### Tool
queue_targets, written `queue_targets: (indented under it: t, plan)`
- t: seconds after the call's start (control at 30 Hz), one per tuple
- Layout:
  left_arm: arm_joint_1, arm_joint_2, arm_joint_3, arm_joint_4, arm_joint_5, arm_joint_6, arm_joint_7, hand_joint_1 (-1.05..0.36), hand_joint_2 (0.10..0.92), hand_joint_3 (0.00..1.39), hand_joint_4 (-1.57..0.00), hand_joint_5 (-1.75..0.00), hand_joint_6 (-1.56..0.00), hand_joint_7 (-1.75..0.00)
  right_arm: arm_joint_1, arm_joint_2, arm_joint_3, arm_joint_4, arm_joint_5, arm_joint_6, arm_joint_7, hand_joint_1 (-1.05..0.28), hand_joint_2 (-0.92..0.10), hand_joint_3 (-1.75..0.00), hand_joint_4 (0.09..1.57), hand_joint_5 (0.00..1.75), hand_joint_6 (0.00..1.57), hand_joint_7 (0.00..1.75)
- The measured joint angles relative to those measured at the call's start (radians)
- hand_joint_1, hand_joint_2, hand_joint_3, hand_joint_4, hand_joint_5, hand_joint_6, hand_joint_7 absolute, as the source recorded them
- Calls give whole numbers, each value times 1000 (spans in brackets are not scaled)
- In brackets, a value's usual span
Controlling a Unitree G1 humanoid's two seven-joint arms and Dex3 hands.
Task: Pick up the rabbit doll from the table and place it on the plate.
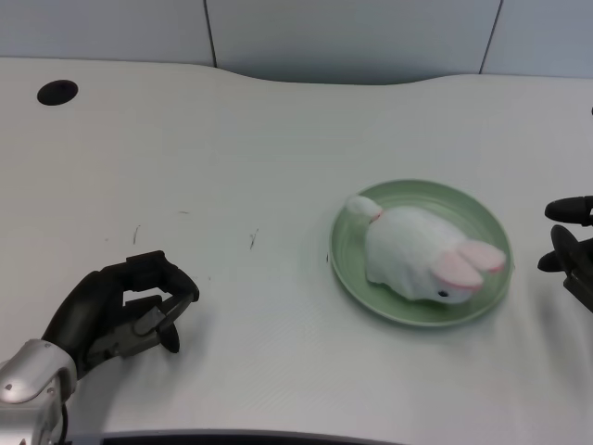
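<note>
Looks basically done imo: the fluffy white rabbit doll w/ pink ears sits on the round pale-green plate, left robot hand curled closed on nothing, so next it just rests on the white desk.
</note>
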Motion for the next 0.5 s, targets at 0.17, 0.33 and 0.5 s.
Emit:
queue_targets:
  t: [0.17,0.33,0.5]
  plan:
    - [-1,0,0,0,0,0,0,-490,921,416,-635,-1746,-578,-1416,-4,-1,0,10,-2,-5,1,-247,-921,-470,253,1561,288,1204]
    - [-17,0,0,9,0,9,0,-489,921,424,-657,-1746,-602,-1420,-4,-6,0,11,-3,-10,7,-238,-921,-474,265,1569,289,1193]
    - [-19,-1,2,19,-2,6,0,-491,921,424,-668,-1746,-605,-1423,-4,-8,0,13,-4,-18,9,-242,-921,-463,279,1579,309,1199]
